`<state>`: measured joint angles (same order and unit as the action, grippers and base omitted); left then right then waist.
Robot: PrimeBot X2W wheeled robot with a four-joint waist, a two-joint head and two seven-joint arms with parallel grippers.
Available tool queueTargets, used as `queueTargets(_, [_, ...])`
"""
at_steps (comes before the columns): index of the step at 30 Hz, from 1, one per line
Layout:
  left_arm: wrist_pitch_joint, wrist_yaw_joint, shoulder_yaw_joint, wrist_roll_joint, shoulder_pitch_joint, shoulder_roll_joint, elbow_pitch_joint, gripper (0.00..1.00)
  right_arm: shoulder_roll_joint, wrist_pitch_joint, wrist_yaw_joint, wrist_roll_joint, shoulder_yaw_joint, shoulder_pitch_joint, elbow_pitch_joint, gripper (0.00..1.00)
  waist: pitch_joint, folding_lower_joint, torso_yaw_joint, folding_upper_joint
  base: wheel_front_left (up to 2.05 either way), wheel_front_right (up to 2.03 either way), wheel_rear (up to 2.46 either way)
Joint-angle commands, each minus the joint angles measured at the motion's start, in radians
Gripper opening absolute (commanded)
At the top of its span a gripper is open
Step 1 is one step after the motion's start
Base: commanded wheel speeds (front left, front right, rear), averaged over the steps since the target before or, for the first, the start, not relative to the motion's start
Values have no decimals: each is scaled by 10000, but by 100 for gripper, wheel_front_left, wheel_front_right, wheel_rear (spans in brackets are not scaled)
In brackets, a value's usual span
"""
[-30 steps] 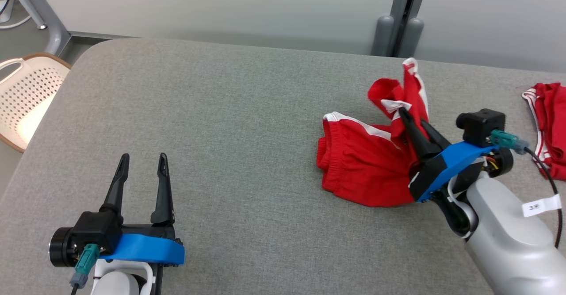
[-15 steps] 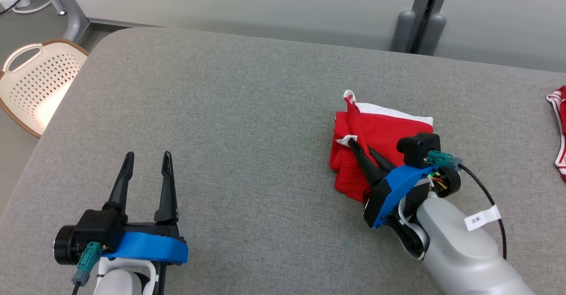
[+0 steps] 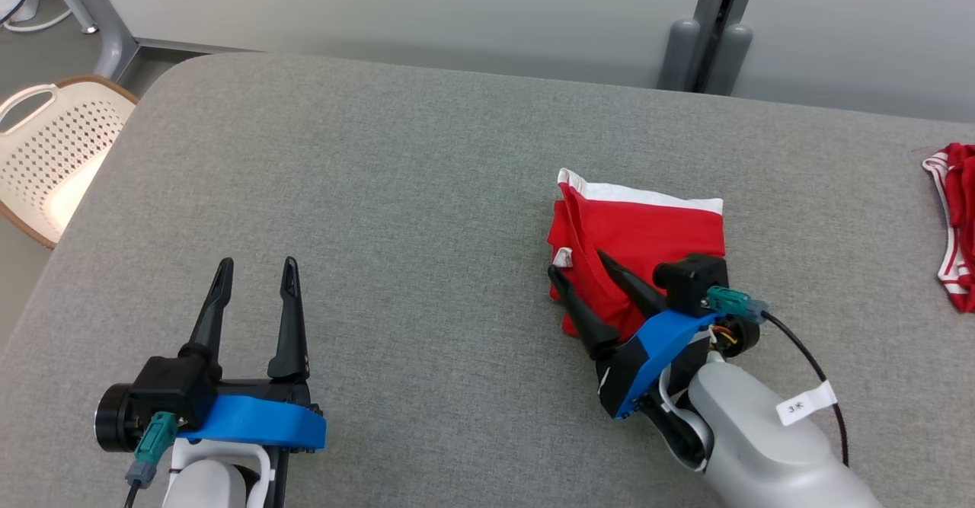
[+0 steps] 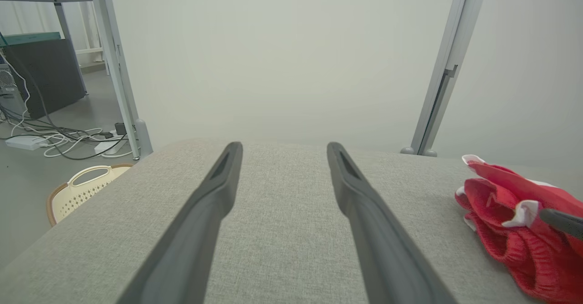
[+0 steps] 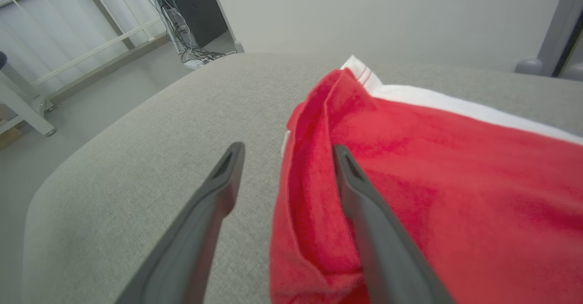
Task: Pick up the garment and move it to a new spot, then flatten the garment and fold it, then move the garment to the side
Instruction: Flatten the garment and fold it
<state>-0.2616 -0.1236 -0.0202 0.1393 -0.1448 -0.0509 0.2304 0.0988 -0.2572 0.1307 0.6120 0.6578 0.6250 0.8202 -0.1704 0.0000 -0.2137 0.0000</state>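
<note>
Bright even light, soft shadows, wrist views wide-angle distorted

The right gripper [image 3: 577,263], a second ago pinched shut on a raised flap of the garment [image 3: 655,230], has let go and its jaws stand apart. The flap has come down, folded flat ahead of the fingertips; one finger seems to rest on the cloth, the other just beside its edge.

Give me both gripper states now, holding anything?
Left gripper: open, empty, over the table.
Right gripper: open, fingers either side of the folded red garment edge, not gripping it.
</note>
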Motion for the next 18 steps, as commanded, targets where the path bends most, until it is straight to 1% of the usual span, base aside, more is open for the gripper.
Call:
queueTargets(1, [-47,26,15,-89,43,7,13,100,244,-71,1,0,-66,-148,-225,100,82,0,115,0,0,0,0])
queueTargets(2, [-47,38,46,-103,82,7,8,100,336,-72,1,-43,-145,-225,-402,100,120,0,183,0,0,0,0])
queueTargets(5, [-47,47,129,-178,133,4,-32,100,661,-77,1,-321,-795,-573,-1312,100,226,0,381,0,0,0,0])
queueTargets(11, [-47,11,258,-343,302,6,-85,100,1080,-81,1,-1069,-2461,-1718,-3031,100,490,0,824,0,0,0,0])
queueTargets(15, [-47,-16,297,-455,378,-23,-59,100,1130,-76,1,-1531,-3640,-2487,-3955,100,631,0,1117,0,0,0,0])
queueTargets(18, [-47,-34,317,-535,428,-75,-13,100,1045,-78,1,-1869,-4404,-3025,-4526,100,746,0,1297,0,0,0,0])
